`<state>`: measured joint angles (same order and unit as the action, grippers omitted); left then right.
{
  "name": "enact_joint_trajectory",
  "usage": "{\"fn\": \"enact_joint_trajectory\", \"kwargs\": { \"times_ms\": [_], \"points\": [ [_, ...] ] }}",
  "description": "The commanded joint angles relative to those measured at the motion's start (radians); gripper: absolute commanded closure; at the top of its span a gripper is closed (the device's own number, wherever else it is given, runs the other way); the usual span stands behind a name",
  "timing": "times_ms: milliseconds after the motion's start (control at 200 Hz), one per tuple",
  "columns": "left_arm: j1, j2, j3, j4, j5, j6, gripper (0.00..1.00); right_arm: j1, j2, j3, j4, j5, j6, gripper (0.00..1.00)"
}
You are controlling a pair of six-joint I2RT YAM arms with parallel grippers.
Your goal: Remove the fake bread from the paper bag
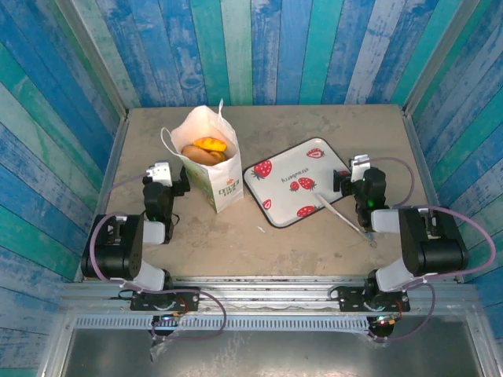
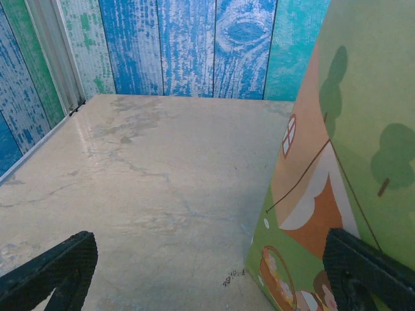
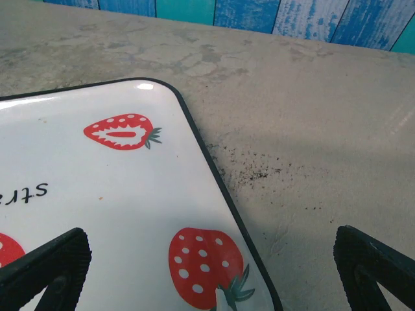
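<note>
The white paper bag stands upright left of the table's middle, its mouth open. Inside it lies fake bread: an orange croissant on top of a brown roll. My left gripper is raised just left of the bag, open and empty. In the left wrist view the bag's green and orange printed side is at the right, against the right finger. My right gripper hangs open over the right edge of the strawberry tray, holding nothing.
The tray is nearly bare, its black rim running between my right gripper's fingers. A thin white stick lies from the tray's near edge onto the table. Blue plank walls close in the table on three sides.
</note>
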<state>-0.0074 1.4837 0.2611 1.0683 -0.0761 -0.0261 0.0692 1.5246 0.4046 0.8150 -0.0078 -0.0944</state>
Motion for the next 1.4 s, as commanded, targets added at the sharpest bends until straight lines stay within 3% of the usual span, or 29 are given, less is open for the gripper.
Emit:
{"fn": "enact_joint_trajectory", "kwargs": {
  "times_ms": [0, 791, 962, 1392],
  "points": [
    [0.003, 0.02, 0.014, -0.002, 0.006, -0.001, 0.06, -0.005, -0.009, 0.011, 0.001, -0.01, -0.004, 0.0],
    [0.002, 0.019, 0.013, 0.001, 0.008, -0.003, 0.06, -0.005, -0.01, 0.011, 0.002, -0.009, -0.004, 0.0],
    [0.006, 0.007, -0.005, 0.026, -0.033, -0.026, 0.06, -0.006, -0.011, 0.01, 0.001, -0.011, -0.004, 0.0],
    [0.02, -0.336, -0.062, -0.213, -0.254, -0.15, 0.06, -0.005, -0.128, 0.078, -0.196, 0.07, 0.027, 0.0]
  ]
}}
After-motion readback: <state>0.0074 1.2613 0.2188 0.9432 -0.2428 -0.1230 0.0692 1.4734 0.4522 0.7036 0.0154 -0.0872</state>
